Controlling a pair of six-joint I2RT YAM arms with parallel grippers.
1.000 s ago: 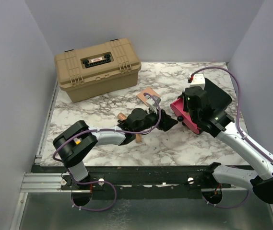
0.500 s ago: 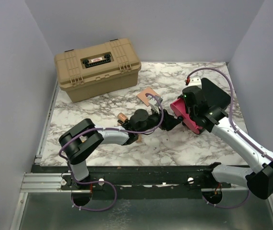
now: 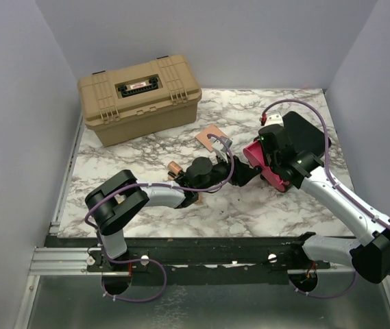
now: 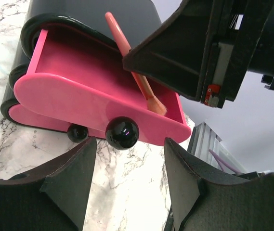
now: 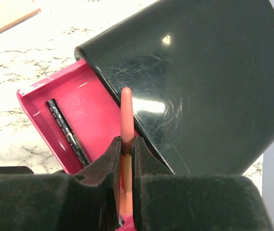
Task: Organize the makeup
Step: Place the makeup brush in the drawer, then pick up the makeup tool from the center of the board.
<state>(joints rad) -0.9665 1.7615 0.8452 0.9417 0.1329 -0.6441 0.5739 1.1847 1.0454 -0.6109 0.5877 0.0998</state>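
Right arm has swung its wrist in and to the left over the last second, baring more of the black box [image 5: 194, 82], and the left arm has crept a touch closer to the open pink drawer [image 4: 79, 96]. Now then: the right gripper [image 5: 126, 146] is pressed tight on a coral makeup brush [image 5: 126, 113], pinching its handle, with the rounded handle tip pointing away toward the box. From the left wrist view the brush slants across the drawer, bristle end down near the front wall, handle end rising over the box; whether the bristles touch the drawer floor I cannot tell. Inside that drawer a slim black tube [image 5: 68, 132] lies flat on the floor, beside the brush and apart from it. Over to the left gripper [image 4: 129, 144]: fingers [image 4: 69, 178] spread, holding nothing, hovering just in front of the drawer with its glossy black knob [image 4: 122, 133] showing between them, not touching. A smaller knob [image 4: 77, 133] sits lower, on the drawer beneath. Out on the marble table [image 3: 112, 164], the flat square copper-pink compact [image 3: 212, 137] lies just behind the left wrist, a copper lipstick tube [image 3: 175, 166] lies beside the left forearm, and the tan toolbox [image 3: 138, 99] sits closed at the back left
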